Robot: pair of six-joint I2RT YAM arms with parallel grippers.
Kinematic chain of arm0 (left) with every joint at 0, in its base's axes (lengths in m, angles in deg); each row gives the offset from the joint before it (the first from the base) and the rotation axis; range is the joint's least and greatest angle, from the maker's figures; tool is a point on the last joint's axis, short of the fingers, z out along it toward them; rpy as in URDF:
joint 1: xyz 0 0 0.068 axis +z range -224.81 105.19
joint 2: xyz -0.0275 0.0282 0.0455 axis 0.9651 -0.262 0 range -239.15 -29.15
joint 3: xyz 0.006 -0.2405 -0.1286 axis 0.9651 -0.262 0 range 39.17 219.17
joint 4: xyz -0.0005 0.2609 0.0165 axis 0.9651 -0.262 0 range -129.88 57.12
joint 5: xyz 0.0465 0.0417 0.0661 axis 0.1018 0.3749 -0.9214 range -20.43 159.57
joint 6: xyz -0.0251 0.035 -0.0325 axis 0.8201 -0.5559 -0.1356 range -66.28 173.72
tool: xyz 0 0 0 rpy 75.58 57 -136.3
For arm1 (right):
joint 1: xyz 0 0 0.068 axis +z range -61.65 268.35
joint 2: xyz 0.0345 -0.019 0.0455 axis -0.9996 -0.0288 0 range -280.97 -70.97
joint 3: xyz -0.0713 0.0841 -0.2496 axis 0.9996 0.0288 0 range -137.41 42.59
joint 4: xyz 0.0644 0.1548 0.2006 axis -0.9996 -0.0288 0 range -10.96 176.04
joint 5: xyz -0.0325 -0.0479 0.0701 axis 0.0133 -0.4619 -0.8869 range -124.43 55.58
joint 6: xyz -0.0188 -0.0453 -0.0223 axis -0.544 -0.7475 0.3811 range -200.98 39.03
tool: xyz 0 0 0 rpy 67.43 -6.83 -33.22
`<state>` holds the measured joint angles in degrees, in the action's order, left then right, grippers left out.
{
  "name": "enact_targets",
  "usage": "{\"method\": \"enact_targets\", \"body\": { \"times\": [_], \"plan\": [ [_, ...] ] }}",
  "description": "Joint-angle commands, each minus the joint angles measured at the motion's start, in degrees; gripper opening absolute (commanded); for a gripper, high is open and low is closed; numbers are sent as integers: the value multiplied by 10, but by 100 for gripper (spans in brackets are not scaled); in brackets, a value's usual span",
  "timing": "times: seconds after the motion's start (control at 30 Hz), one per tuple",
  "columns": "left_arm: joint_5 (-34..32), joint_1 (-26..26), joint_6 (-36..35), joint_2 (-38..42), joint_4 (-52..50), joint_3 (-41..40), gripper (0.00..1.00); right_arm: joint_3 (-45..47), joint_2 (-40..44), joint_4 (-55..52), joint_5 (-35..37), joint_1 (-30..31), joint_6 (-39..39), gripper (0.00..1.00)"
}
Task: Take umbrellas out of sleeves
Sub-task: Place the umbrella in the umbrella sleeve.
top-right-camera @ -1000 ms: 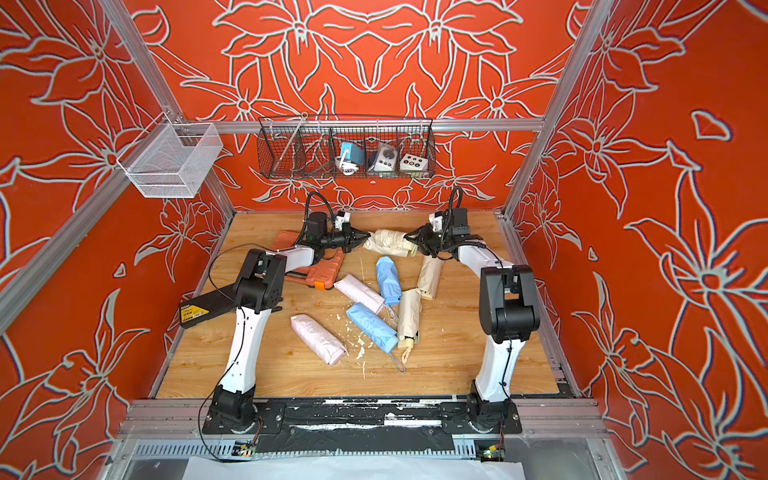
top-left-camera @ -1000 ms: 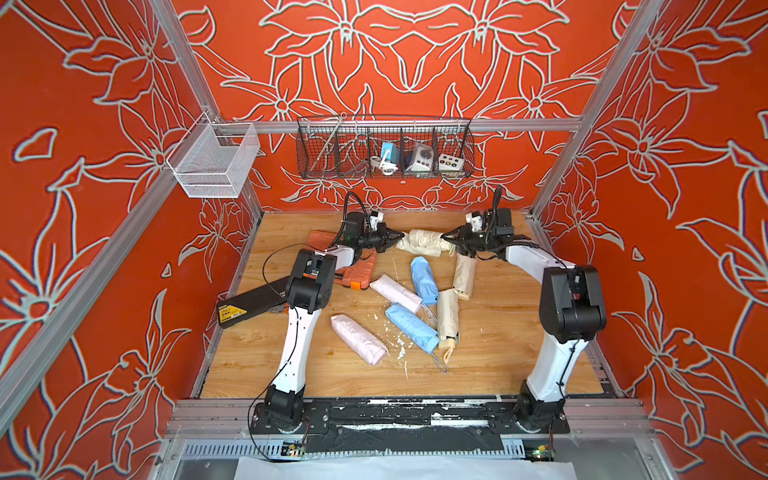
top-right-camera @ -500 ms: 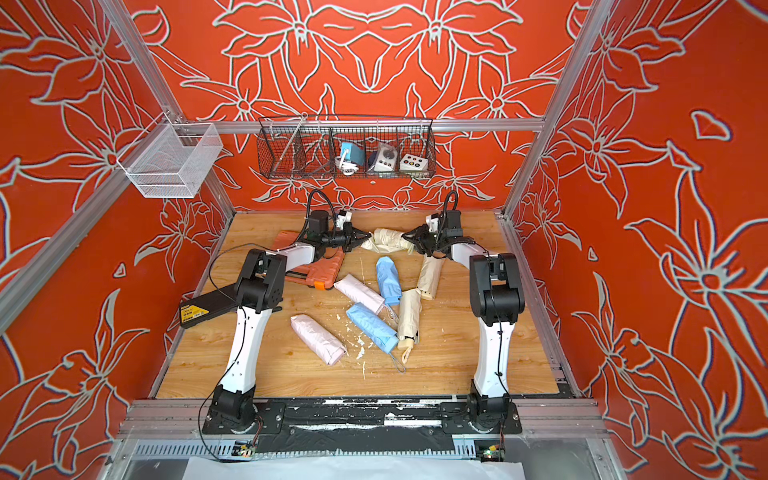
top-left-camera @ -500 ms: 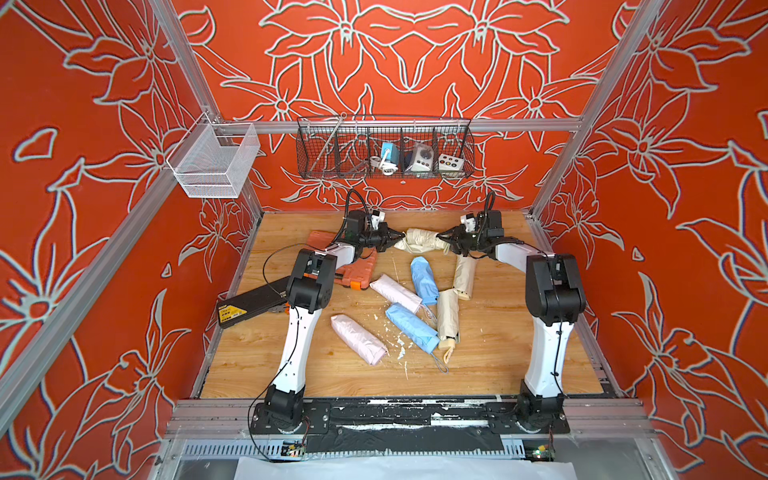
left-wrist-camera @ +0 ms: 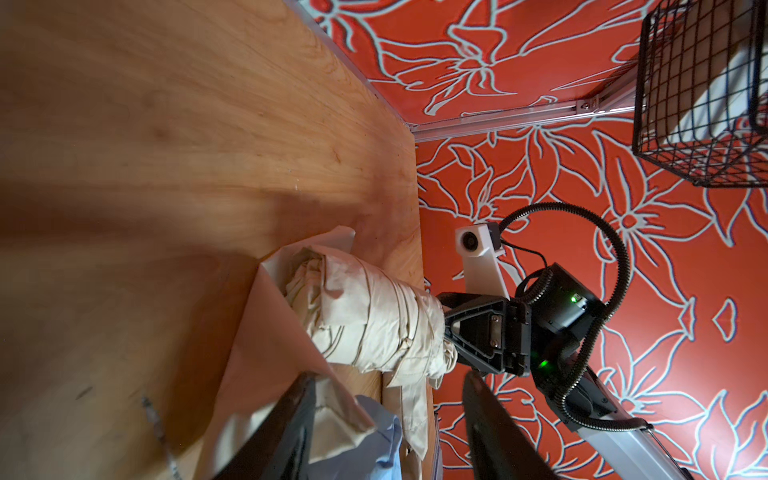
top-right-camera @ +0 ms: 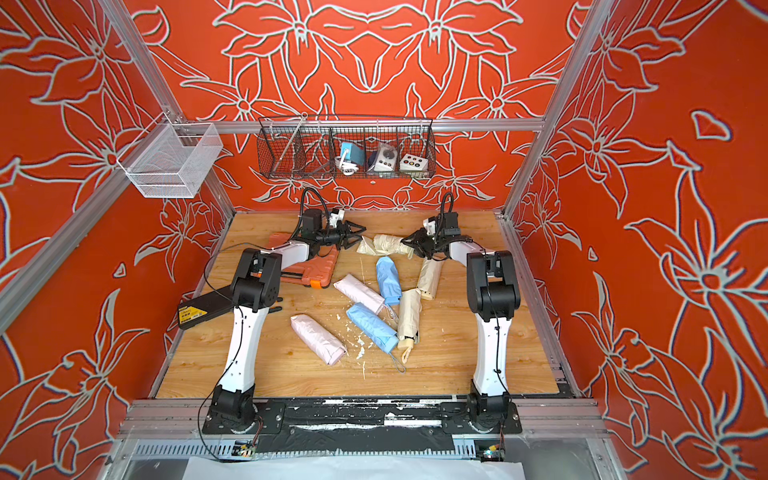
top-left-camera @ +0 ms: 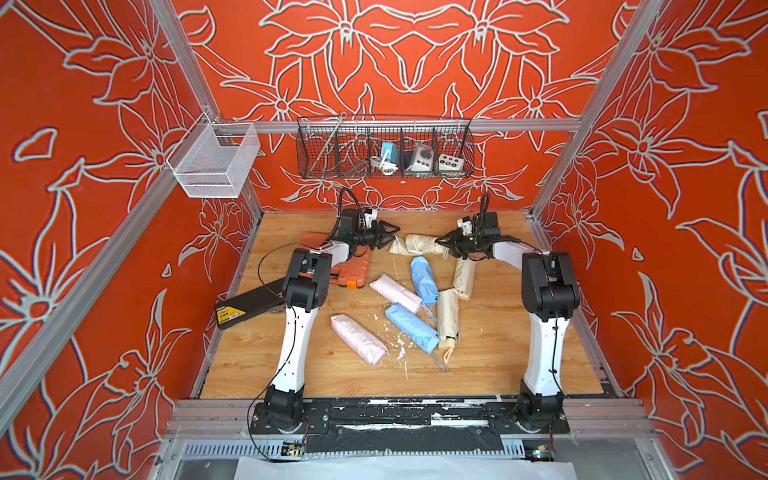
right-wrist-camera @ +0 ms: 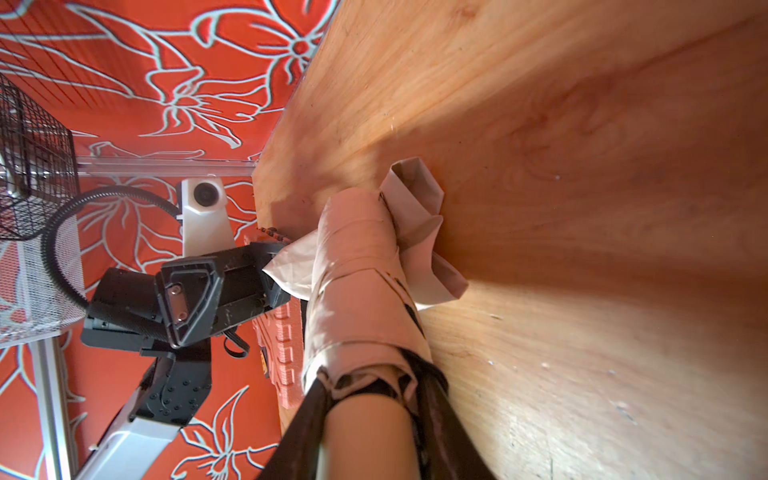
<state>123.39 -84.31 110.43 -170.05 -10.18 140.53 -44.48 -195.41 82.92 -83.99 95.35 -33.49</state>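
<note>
A cream umbrella (top-left-camera: 420, 244) lies at the back of the table between both grippers, its pleated fabric (left-wrist-camera: 365, 316) largely out of its cream sleeve (left-wrist-camera: 266, 345). The sleeve (top-left-camera: 397, 248) lies slack on the wood at the umbrella's left end. My left gripper (left-wrist-camera: 388, 376) is open, and one finger (left-wrist-camera: 291, 428) rests against the loose sleeve. My right gripper (right-wrist-camera: 374, 386) is shut on the umbrella's stubby handle (right-wrist-camera: 365, 436). In both top views the left gripper (top-right-camera: 353, 232) is spread and the right gripper (top-right-camera: 411, 245) sits at the umbrella's right end.
Several other folded umbrellas, pink (top-left-camera: 357, 338), blue (top-left-camera: 411, 326) and cream (top-left-camera: 448, 316), lie mid-table. An orange tool case (top-left-camera: 349, 270) and a black case (top-left-camera: 249, 307) lie under the left arm. A black wire basket (top-left-camera: 384, 147) and a white mesh basket (top-left-camera: 214, 160) hang on the walls.
My left gripper has opened and let go of the sleeve's end. The right arm's elbow has swung inward while its gripper keeps hold of the umbrella.
</note>
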Motion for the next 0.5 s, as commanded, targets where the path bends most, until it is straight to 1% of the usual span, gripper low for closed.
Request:
{"method": "enact_targets", "body": {
  "times": [0.0, 0.17, 0.3, 0.4, 0.47],
  "plan": [
    [-13, 14, -11, 21, -57, -29, 62, -16, -3, -51, 19, 2, -36, 29],
    [-5, 11, -15, 61, -59, -70, 63, -23, 5, -120, 50, 1, -82, 43],
    [-4, 1, -37, 91, -82, -84, 65, -30, 24, -162, 73, 1, -108, 57],
    [1, -2, -40, 107, -83, -94, 66, -36, 42, -188, 82, 2, -120, 61],
    [5, -2, -41, 119, -80, -100, 69, -33, 64, -194, 93, 2, -125, 62]
  ]
}}
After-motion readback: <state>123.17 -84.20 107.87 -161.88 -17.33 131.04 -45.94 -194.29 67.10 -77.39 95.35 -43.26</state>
